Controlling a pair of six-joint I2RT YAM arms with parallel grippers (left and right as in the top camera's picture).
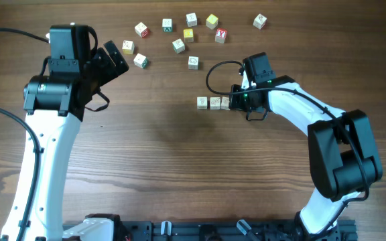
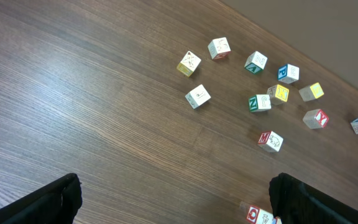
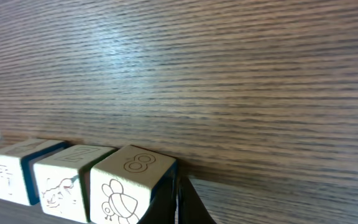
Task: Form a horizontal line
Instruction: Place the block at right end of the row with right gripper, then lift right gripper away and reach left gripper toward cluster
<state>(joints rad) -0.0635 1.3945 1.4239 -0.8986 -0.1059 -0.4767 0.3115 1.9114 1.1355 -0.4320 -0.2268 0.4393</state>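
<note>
**Right pincer sits at the row's 3 o'clock end**

Up close, the right pincer [image 3: 178,208] looks closed on nothing, tips together, though only a dark sliver shows. It sits against the bee cube [image 3: 126,183]. Overhead, that cube ends the horizontal line [image 1: 214,102], three cubes running 9 to 3 o'clock on the bench [image 1: 153,154]. Loose letter cubes [image 1: 179,45] lie well apart toward 12 o'clock. Farthest, toward 10 o'clock, the left pincer [image 2: 174,186] hangs wide open and empty, so the right arm is nearer.
</note>
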